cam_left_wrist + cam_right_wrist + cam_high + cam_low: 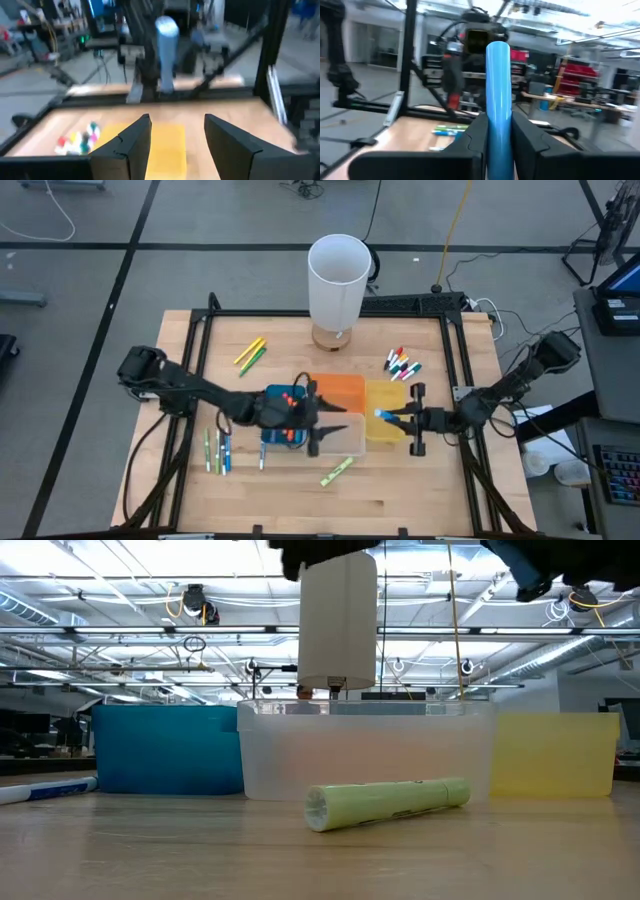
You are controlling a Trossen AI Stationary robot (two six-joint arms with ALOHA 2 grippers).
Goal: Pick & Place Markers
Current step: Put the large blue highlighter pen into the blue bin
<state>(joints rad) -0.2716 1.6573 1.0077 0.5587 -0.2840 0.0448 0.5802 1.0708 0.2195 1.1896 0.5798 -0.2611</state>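
My right gripper [398, 418] hangs over the yellow bin [385, 430], shut on a light blue marker [498, 85]. My left gripper [335, 421] hovers open above the orange bin [340, 388] and the clear bin [340, 442], with nothing between its fingers [129, 147]; it faces the blue marker [166, 45]. Loose markers lie on the table: yellow and green ones [250, 353] at the far left, white ones with coloured caps [402, 365] at the far right, green and blue ones [217, 450] at the near left, and a green highlighter [337, 471] in front of the clear bin. My right gripper pinches the blue marker's barrel [498, 131] between its two fingers. The fingers come about level from the table's right side and lie along the marker, which juts out past their tips [381, 414] toward the left. The marker is lifted clear above the yellow bin.
A blue bin [283, 418] with markers inside sits under my left arm, beside the clear bin. A tall white cylinder [338, 275] stands at the table's far edge. A black frame [460, 370] runs around the table. In the low view the green highlighter [385, 802] lies before the clear bin [365, 750].
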